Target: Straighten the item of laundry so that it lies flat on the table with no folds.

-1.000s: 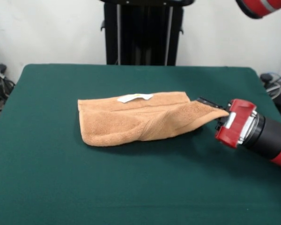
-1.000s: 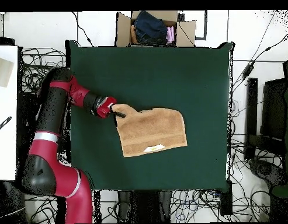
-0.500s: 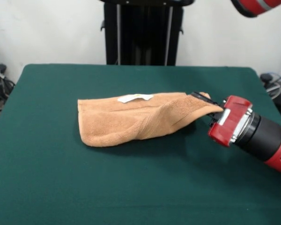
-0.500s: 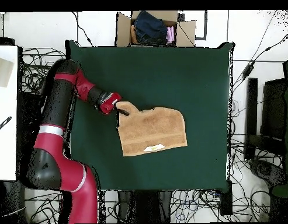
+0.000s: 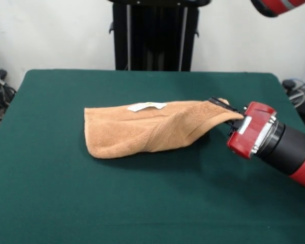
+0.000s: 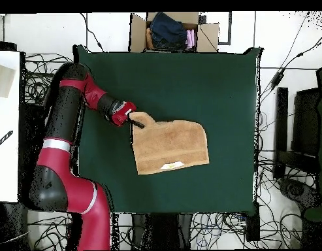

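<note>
Gripping a corner of the towel (image 5: 152, 129), the hand (image 5: 224, 109) is reaching in from the right of the front view, its dark fingers closed on the cloth so that the pinched corner is hanging well above the tabletop (image 5: 142, 203). In the overhead view the same hand (image 6: 135, 122) is sitting at the towel's (image 6: 171, 145) upper left corner, with the red and black arm (image 6: 65, 144) bending up the picture's left side beside the tabletop (image 6: 170, 78).

Going by size: the green tabletop is filling most of the front view, far wider than the cloth on it. The arm is showing next — a black wrist and a red head just behind the fingers in the front view.

The orange-tan towel is lying near the middle of the tabletop, somewhat toward the arm's side in the overhead view. It is not lying flat: in the front view a diagonal fold is running across it toward the held corner, and its near left edge is looking doubled and rounded. From above its outline is uneven, the top edge stepping up at each end.

Smallest, a white label (image 5: 146, 106) is resting on the towel's far edge in the front view — in the overhead view the label (image 6: 172, 166) is near the lower edge.
</note>
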`<state>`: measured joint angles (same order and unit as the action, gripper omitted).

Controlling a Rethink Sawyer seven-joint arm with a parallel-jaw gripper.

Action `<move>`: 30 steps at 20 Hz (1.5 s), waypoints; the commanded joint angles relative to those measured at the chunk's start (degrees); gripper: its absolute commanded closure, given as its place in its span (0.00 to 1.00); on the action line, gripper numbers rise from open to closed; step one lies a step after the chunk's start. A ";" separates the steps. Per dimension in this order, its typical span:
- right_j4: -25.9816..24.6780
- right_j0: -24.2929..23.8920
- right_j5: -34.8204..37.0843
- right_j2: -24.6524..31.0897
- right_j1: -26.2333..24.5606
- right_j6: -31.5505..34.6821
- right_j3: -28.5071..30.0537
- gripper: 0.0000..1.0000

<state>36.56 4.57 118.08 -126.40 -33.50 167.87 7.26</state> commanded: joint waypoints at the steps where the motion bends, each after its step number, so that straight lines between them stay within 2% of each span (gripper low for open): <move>1: 6.93 -0.61 3.11 -9.59 0.34 19.02 -2.62 1.00; 9: 9.67 -1.59 6.72 -13.81 0.68 17.96 -2.31 1.00; 16: 12.32 -1.68 6.88 -17.71 0.55 19.40 -1.07 1.00; 30: 16.89 -1.72 7.07 -23.29 -0.11 25.85 1.82 1.00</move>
<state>47.57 3.71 121.92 -140.60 -33.52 172.08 7.80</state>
